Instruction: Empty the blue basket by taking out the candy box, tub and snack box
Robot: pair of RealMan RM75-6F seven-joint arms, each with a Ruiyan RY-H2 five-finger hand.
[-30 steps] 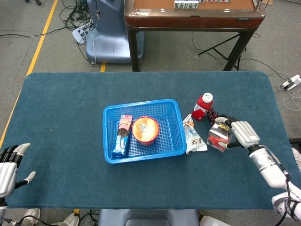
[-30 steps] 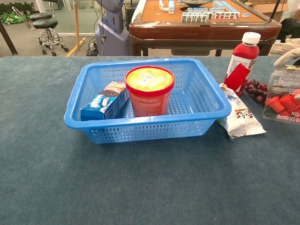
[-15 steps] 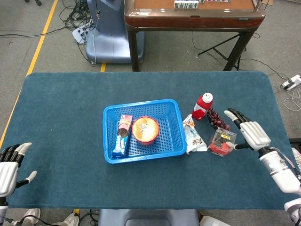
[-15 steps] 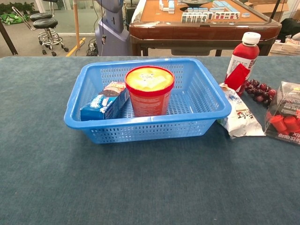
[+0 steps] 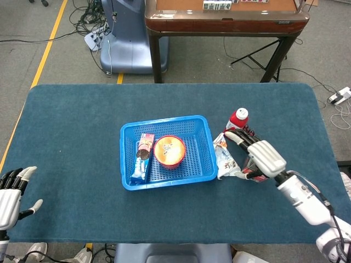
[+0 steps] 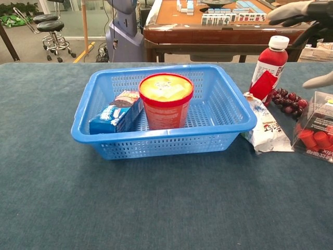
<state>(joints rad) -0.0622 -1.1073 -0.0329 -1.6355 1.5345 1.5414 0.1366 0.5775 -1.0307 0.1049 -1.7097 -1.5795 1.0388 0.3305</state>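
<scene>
The basket (image 6: 161,140) still holds the tub (image 6: 166,100) and snack box (image 6: 117,114). The candy box (image 6: 316,127) sits on the tabletop (image 5: 71,126) to its right, under the right hand (image 5: 258,154), fingers spread, released. The left hand (image 5: 11,192) hovers empty at the tabletop's near corner

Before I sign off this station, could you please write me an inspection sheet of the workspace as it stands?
Surface: blue-carpeted table, flat.
Job's things: blue basket holds the tub upright and the snack box lying beside it; candy box on the table, outside.
Clutter: red bottle, grapes, white packet, all right of the basket.
Hands: left hand open at the table's near edge; right hand open above the candy box.
Cables: on the floor behind the table.
Surroundings: wooden table, stools.
</scene>
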